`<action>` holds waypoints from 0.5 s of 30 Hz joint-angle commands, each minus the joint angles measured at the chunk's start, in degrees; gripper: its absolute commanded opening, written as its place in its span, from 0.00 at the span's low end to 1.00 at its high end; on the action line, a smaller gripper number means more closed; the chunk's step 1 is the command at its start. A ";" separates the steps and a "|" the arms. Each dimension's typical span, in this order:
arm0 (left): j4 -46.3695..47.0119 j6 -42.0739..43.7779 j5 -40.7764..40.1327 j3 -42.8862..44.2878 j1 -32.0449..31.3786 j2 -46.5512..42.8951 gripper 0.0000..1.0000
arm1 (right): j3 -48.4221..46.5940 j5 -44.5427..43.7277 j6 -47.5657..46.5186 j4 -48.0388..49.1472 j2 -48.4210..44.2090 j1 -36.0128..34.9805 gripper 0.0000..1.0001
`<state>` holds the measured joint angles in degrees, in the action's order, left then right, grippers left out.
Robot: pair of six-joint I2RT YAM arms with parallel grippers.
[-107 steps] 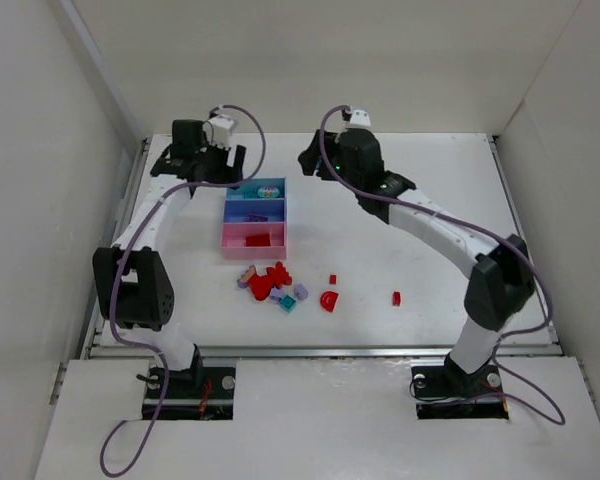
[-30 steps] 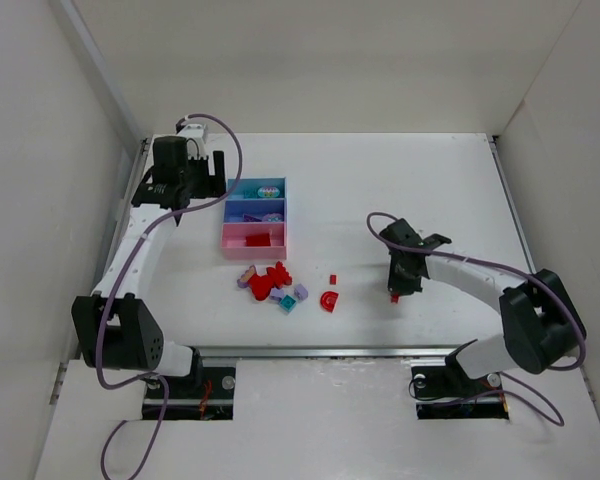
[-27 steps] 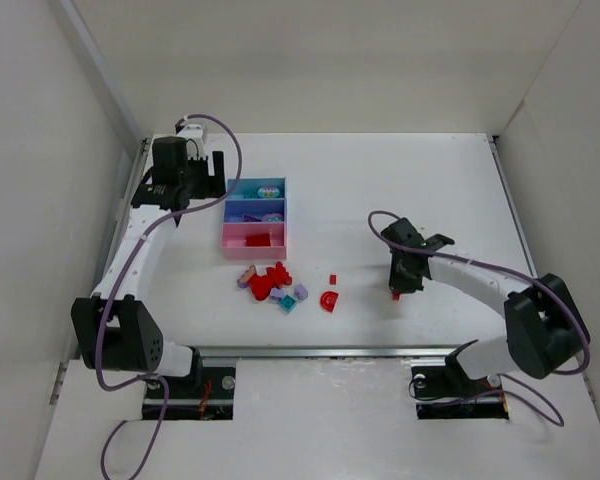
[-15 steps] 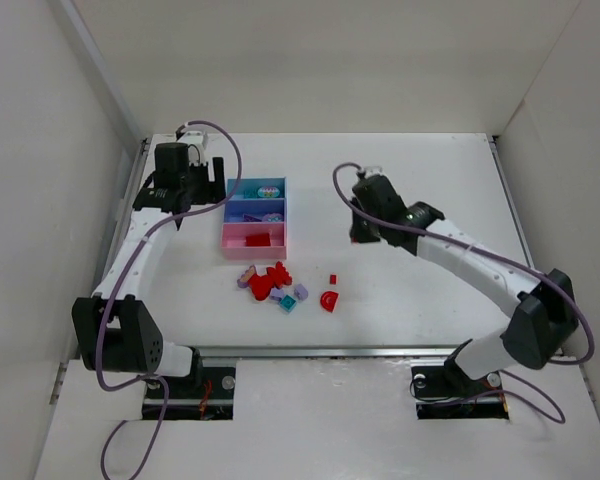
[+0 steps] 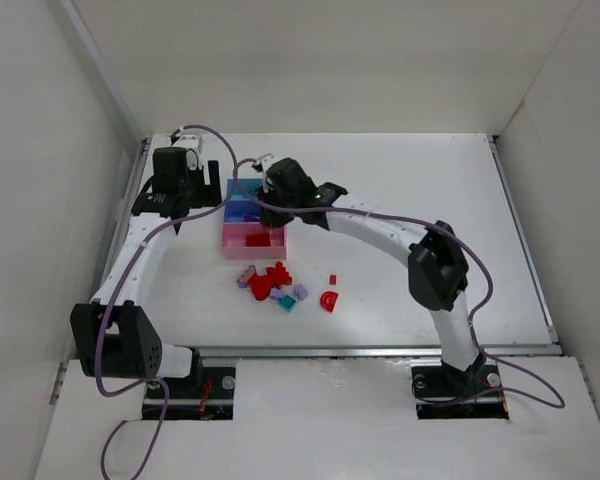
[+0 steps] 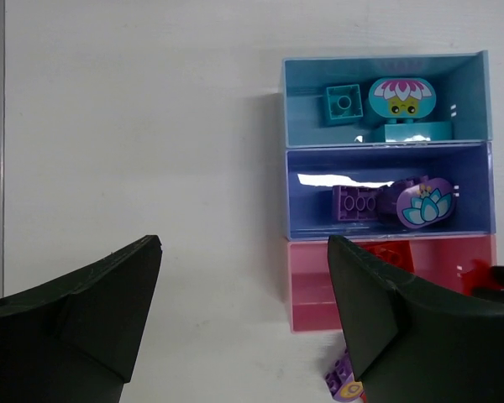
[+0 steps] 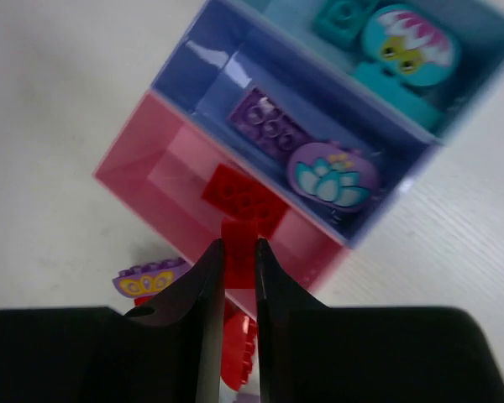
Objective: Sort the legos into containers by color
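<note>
Two-finger right gripper (image 7: 238, 245) clamped on small red brick (image 7: 238, 264) above pink tray (image 7: 164, 164); purple-blue tray (image 7: 210, 71) and light blue tray (image 6: 302, 92) beyond; left gripper (image 6: 244, 243) spread wide, empty, over table (image 6: 151, 126) beside trays; loose legos (image 5: 270, 282) near pink tray.

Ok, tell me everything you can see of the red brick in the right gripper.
The red brick is a small piece of glossy plastic, clamped in the shut right gripper. Only a narrow strip of it shows; its studs are hidden. In the right wrist view it hangs over the pink tray, beside the flat red brick lying inside, seemingly touching neither.
</note>
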<state>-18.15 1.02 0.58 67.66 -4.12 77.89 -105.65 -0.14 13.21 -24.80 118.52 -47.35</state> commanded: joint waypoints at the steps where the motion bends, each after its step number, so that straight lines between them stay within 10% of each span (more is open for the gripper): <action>1: 1.72 0.04 -1.37 -0.60 0.69 -2.21 0.77 | -5.09 4.71 -1.35 4.23 1.36 -1.42 0.00; 6: 1.72 0.04 -1.37 -0.60 0.69 -1.69 0.77 | -6.15 5.33 -1.35 3.62 3.74 -1.95 0.19; 10: 2.24 0.04 -1.37 -0.60 0.69 -1.16 0.77 | -6.15 5.33 -1.35 3.62 3.74 -1.95 0.65; 15: 2.24 0.04 -0.84 -0.60 0.69 -1.16 0.77 | -6.68 4.80 -1.87 2.31 2.51 -1.95 0.72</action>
<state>-17.80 1.02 -0.25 67.35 -3.57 77.84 -109.21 4.32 12.16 -24.10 123.57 -49.30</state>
